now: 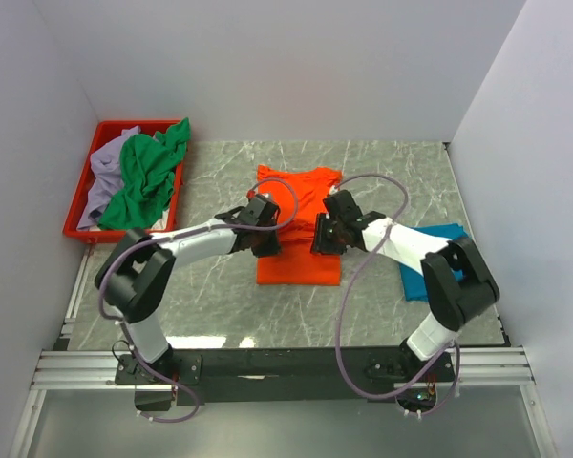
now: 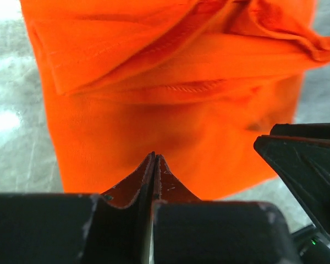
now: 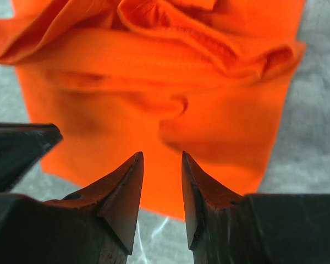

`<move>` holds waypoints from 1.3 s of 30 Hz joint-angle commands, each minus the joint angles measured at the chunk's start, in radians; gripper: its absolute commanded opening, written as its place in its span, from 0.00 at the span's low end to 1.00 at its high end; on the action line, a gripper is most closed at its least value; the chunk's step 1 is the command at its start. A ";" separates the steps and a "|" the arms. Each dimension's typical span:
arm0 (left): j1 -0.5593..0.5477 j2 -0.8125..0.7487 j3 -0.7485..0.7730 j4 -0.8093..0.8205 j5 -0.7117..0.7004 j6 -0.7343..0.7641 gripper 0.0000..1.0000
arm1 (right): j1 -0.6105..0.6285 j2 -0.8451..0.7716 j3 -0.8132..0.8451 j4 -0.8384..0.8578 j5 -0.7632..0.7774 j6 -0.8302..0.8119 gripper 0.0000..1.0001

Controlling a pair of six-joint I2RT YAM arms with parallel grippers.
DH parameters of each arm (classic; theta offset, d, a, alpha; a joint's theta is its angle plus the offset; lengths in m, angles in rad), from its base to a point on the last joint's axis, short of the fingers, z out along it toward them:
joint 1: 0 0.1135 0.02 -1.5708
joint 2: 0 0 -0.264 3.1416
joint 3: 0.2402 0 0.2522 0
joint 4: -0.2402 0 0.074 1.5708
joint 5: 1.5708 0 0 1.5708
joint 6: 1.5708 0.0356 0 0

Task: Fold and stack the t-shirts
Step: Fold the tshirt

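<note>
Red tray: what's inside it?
A green t-shirt lies heaped partly over a pale lavender t-shirt. They hide most of the floor of the red tray; anything underneath cannot be seen.

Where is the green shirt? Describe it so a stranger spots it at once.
Start at the red tray at the far left of the table. Two crumpled shirts lie in it. The green shirt is the one heaped on the right, partly covering the pale lavender shirt.

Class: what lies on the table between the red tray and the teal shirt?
The orange t-shirt, with the left gripper and right gripper above it, seen in the top external view.
</note>
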 commanded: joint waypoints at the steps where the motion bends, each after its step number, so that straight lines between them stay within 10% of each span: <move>1: -0.003 0.051 0.088 0.021 0.009 0.000 0.06 | 0.000 0.070 0.078 0.027 0.030 -0.003 0.41; 18: 0.101 0.288 0.408 -0.100 -0.004 0.066 0.13 | -0.098 0.299 0.345 -0.071 0.020 -0.029 0.39; 31: 0.138 0.204 0.444 -0.102 -0.004 0.112 0.43 | -0.161 0.293 0.396 -0.094 0.046 -0.041 0.39; 39: 0.114 0.052 0.251 -0.042 -0.004 0.066 0.17 | -0.158 0.143 0.307 -0.082 0.054 -0.035 0.40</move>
